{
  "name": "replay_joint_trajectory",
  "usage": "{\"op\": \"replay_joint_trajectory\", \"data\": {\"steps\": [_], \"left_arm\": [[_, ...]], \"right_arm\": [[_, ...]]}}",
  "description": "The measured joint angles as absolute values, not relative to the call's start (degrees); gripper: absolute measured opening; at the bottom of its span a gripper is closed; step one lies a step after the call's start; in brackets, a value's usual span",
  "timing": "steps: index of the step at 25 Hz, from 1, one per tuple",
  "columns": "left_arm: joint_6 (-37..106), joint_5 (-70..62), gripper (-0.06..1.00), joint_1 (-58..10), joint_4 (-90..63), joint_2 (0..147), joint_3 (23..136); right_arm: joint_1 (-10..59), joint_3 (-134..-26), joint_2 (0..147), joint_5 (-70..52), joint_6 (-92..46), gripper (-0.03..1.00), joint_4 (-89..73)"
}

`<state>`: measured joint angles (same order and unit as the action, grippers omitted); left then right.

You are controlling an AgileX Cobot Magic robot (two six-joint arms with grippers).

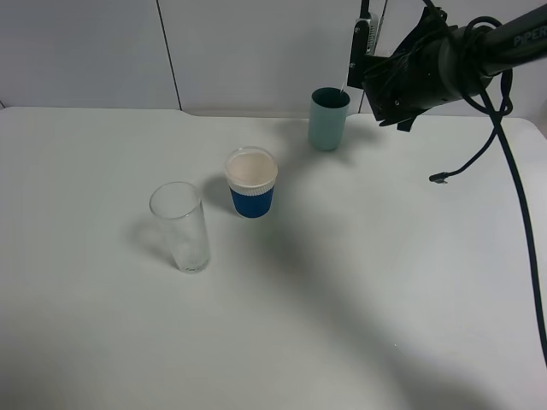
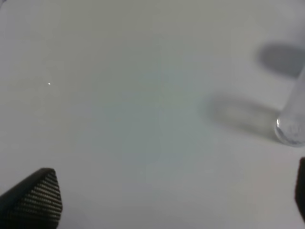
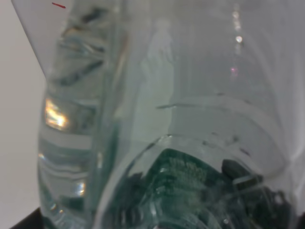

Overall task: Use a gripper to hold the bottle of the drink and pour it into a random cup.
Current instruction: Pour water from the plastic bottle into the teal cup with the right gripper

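Note:
My right gripper [image 1: 366, 53] is raised at the back right, just above and to the right of a teal cup [image 1: 328, 120]. It is shut on a clear plastic bottle [image 3: 157, 95], which fills the right wrist view. A dark green shape, seemingly the teal cup [image 3: 190, 179], shows through the bottle. In the exterior high view the bottle is hard to make out against the white wall; a thin pale line [image 1: 345, 81] runs down to the cup's rim. My left gripper [image 2: 167, 202] is open and empty, well above the bare table, near a clear glass [image 2: 291, 125].
A blue cup with a white rim [image 1: 252, 182] stands mid-table. The tall clear glass [image 1: 181, 226] stands to its front left. A black cable [image 1: 479, 154] hangs from the right arm over the table's right side. The table [image 1: 359, 290] is white.

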<state>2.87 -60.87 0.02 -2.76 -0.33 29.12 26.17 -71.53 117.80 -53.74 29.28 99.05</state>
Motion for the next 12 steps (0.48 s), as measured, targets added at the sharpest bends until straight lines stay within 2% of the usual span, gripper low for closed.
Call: {"op": "replay_joint_trajectory", "data": {"steps": [12], "left_arm": [[2.87,-60.87,0.99,0.02,-2.76,-0.33,29.12]], "right_arm": [[26.17,-71.53,117.80,-54.08,28.13,0.53,99.05]]}}
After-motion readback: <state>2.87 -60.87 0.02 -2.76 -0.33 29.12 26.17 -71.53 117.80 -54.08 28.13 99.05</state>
